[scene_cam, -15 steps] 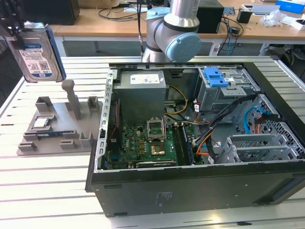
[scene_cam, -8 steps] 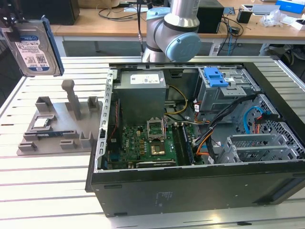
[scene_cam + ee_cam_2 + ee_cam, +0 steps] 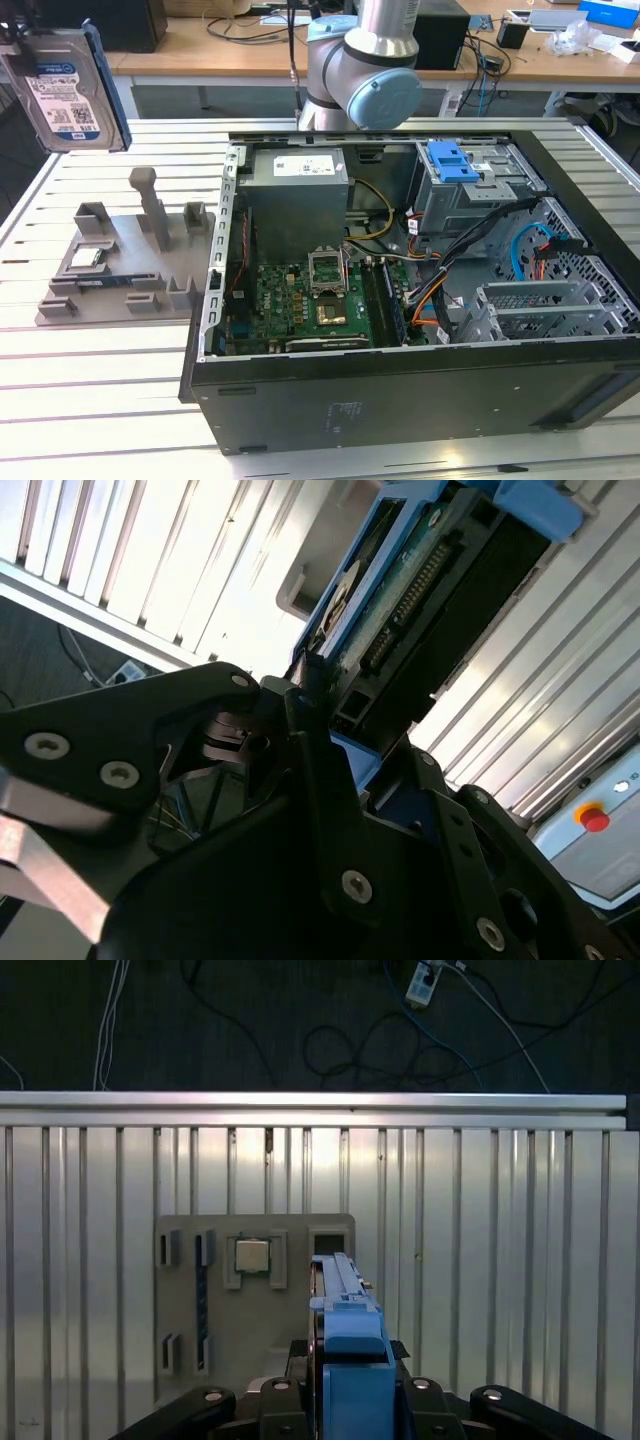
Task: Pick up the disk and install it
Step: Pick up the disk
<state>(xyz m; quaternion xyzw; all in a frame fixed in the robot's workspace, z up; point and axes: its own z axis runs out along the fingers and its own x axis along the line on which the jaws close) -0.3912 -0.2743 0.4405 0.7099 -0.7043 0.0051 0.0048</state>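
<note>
Hanging well above the slatted metal table (image 3: 100, 400), the disk (image 3: 65, 95) sits in the upper corner on the exterior view's left, label side toward the camera and its blue carrier frame running down one edge. The fingers (image 3: 318, 780) are clamped on it. In the second wrist view their black bars grip its near end, with the green circuit board and connector row on its underside in plain sight. In the first wrist view the gripper (image 3: 350, 1370) holds it edge-on, blue frame uppermost. Below it on the table lies a grey fixture tray (image 3: 115, 235) with upright posts, carrying a square processor chip (image 3: 85, 258) and a memory stick (image 3: 100, 282). Just beside the tray, toward the exterior view's right, stands the open computer case (image 3: 400, 400), well apart from the disk. Inside it a grey power supply (image 3: 297, 175) fills the far-left corner, with the green motherboard (image 3: 310, 300) below. A grey drive cage (image 3: 470, 200) topped by a blue latch (image 3: 452, 160) sits on the far right. Between board and cage runs a tangle of cables (image 3: 440, 290), orange, black and blue, crossing the floor of the case. The arm (image 3: 365, 70) rises behind the case's far wall. A red button (image 3: 594, 818) on a pale box shows at the table's edge in the second wrist view.
</note>
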